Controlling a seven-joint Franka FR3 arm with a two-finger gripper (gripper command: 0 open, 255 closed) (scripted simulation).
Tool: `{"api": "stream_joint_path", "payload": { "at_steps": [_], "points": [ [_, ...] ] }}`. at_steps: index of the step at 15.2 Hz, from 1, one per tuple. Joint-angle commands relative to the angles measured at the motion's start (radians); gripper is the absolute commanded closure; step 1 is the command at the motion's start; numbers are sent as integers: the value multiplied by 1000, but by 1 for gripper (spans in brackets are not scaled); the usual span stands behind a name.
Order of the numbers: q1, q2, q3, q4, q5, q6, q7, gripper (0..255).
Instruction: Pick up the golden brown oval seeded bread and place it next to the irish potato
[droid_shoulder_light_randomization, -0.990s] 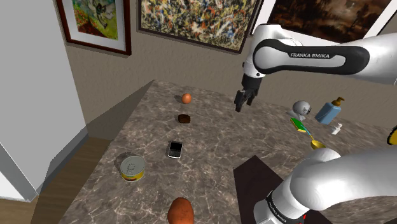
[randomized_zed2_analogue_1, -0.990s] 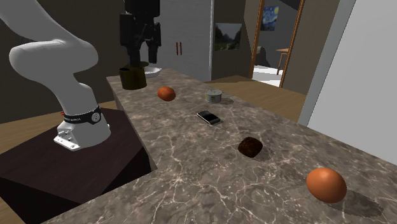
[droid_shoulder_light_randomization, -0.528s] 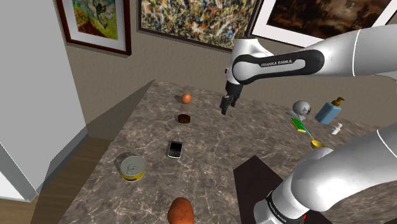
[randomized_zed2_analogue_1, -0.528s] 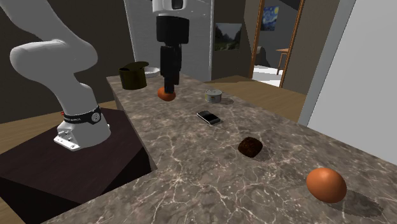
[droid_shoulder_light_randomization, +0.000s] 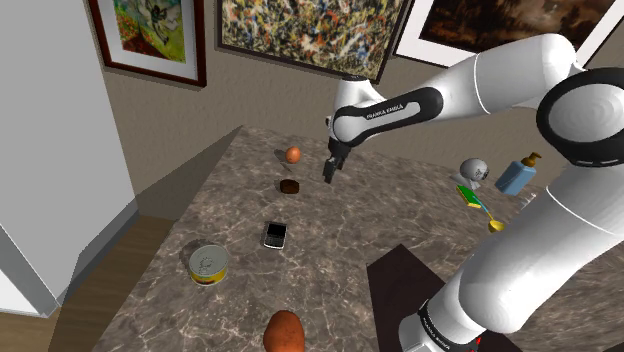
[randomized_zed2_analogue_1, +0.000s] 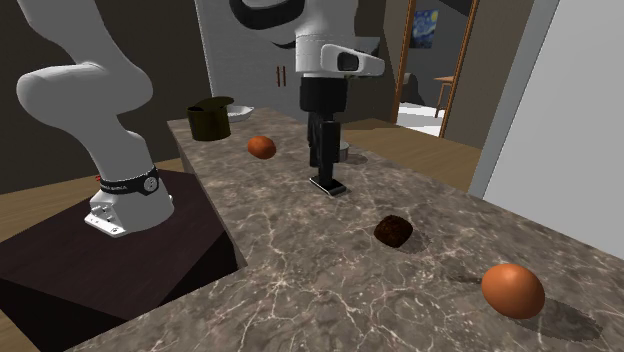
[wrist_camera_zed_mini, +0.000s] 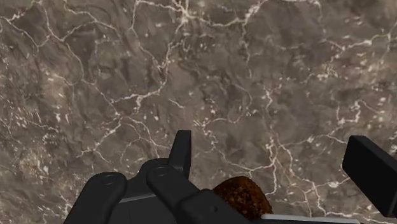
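The bread (droid_shoulder_light_randomization: 290, 185), a small dark-brown speckled lump rather than anything golden, sits untouched on the marble bench (droid_shoulder_light_randomization: 340, 240), at about eight o'clock from the pincer (droid_shoulder_light_randomization: 329, 172) in the shoulder view. The pincer hangs above the bench, spread wide and empty. From the wrist the bread shows off-centre, nearer one finger (wrist_camera_zed_mini: 181, 151), so a straight drop would likely nudge or roll it. An orange oval (droid_shoulder_light_randomization: 292, 154) at its twelve o'clock and a browner oval (droid_shoulder_light_randomization: 285, 332) far off at six look alike, so the potato could be mistaken.
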Motion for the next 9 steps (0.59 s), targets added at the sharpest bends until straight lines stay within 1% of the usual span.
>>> {"api": "stream_joint_path", "payload": {
  "at_steps": [1, 9],
  "points": [
    [4, 75, 2, 35, 0, 52, -32, 0],
    [17, 362, 34, 235, -2, 182, -134, 0]
  ]
}}
